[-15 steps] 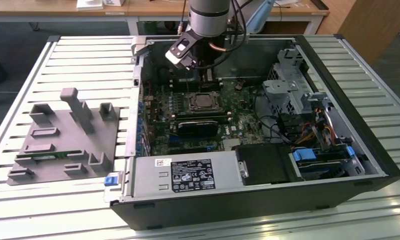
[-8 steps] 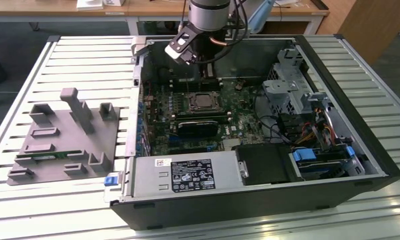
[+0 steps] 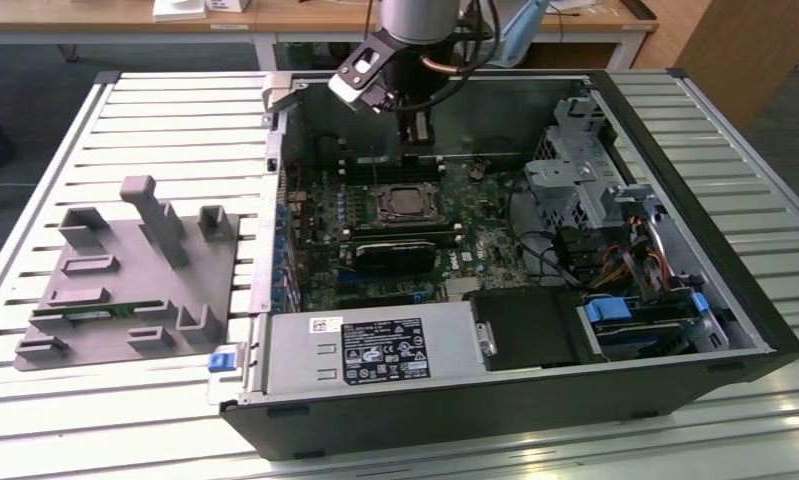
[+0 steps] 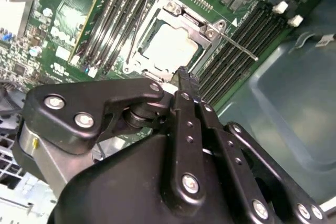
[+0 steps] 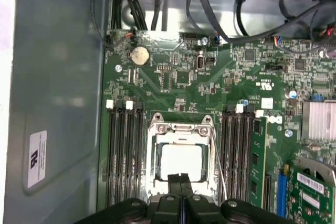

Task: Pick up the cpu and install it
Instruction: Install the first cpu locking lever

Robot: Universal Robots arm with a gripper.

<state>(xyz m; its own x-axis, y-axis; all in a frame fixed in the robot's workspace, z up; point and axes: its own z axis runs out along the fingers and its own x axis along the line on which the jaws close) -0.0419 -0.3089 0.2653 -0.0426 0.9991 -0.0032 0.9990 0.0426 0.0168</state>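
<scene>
Closed jaws — the two black fingers [image 5: 180, 190] meet flat with no gap between them and nothing held, as both wrist views show.

From the exterior view's left: a grey moulded holder tray [image 3: 119, 290] lies on the slatted metal table [image 3: 719, 420], just beside the open computer case [image 3: 506, 400]. Inside the case, the green motherboard [image 3: 319, 240] occupies the side nearer the tray. The arm comes down from above with the gripper [image 3: 419, 130] hanging over the board's far edge, near the socket but apart from it.

The cpu [image 5: 181, 161] — a flat square with a pale silver top — sits in the metal-framed socket [image 5: 181, 129] at the board's centre, seen also in the exterior view [image 3: 402, 204] and in the second wrist view [image 4: 170, 45]. Rows of dark memory slots [image 5: 123, 150] flank the socket on both sides. Toward the exterior view's right stand the silver drive cage [image 3: 573, 180] and a bundle of cables [image 3: 599, 270].
</scene>
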